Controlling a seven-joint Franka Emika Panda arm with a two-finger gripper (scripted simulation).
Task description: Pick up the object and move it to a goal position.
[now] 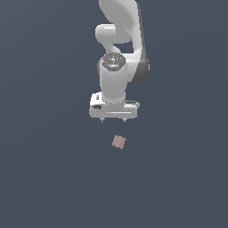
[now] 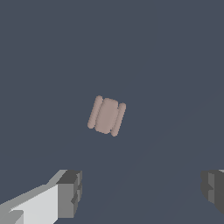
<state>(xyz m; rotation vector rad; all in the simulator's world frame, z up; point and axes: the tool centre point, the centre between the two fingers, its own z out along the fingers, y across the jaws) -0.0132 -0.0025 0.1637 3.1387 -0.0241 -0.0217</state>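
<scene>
The object (image 1: 119,142) is a tiny tan-pink ridged block lying on the dark grey floor, a little tilted. It also shows in the wrist view (image 2: 106,115), in the middle of the picture. My white gripper (image 1: 113,120) hangs above the floor, just behind the block in the exterior view and slightly toward that view's left. Its jaws stand wide apart and hold nothing. In the wrist view the gripper (image 2: 142,192) shows two dark fingertips (image 2: 70,192) far apart, and the block lies beyond the gap, apart from both.
A plain dark grey floor (image 1: 53,178) fills both views. The white arm (image 1: 119,40) rises behind the gripper toward the top of the exterior view. No other objects show.
</scene>
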